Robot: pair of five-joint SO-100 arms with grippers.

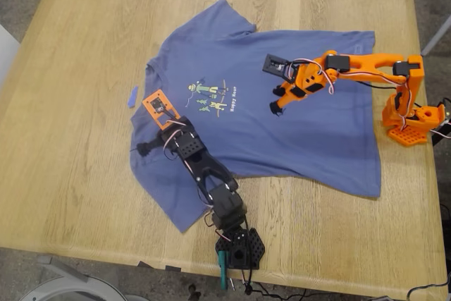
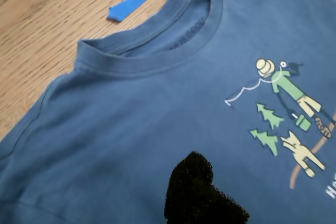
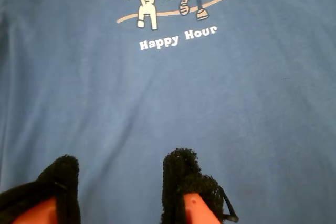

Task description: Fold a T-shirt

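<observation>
While my first gripper (image 1: 144, 149) hovers over the T-shirt (image 1: 296, 125) near its collar, I cannot tell whether its claw is parted. Beyond, my second gripper (image 1: 274, 108) hangs released above the chest, below the print (image 3: 168, 3). Spread flat on the wooden table (image 1: 84, 47), the shirt lies beside a blue scrap (image 2: 131, 3).

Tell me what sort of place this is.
Probably a hobby or lab workbench: a wooden table carrying two small arms clamped at its edges, a T-shirt spread flat, and loose cables trailing off.
</observation>
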